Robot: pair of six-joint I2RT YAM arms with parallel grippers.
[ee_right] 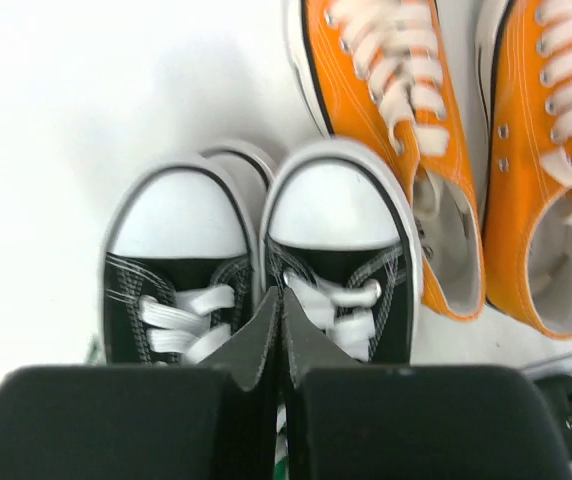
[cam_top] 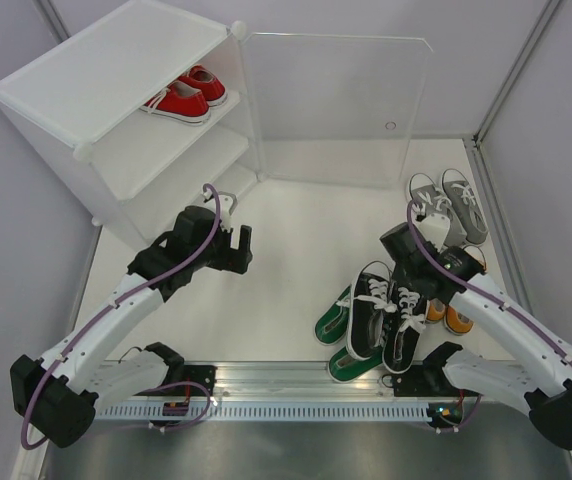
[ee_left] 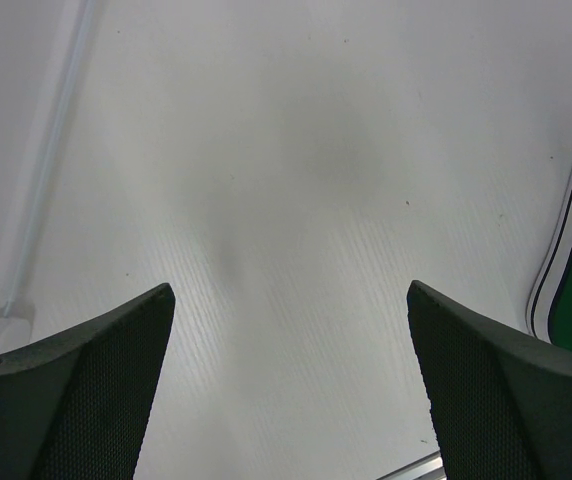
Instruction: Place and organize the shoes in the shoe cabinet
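My right claw (ee_right: 278,300): fingers together at the seam between the black shoes (ee_right: 331,220), grip on cloth unclear | shoes' long axis runs away from me, toes far | right arm reaches forward, wrist tipped down | left claw (ee_left: 288,290) apart over bare counter (ee_left: 296,150) | shoe cabinet (cam_top: 116,70) far left, nearer my left arm

No text, label, brand, number or sign can be read in any view. Black shoes (ee_right: 336,215), orange shoes (ee_right: 366,90) and shoe cabinet (cam_top: 116,75), upper left: checked, no lettering legible.
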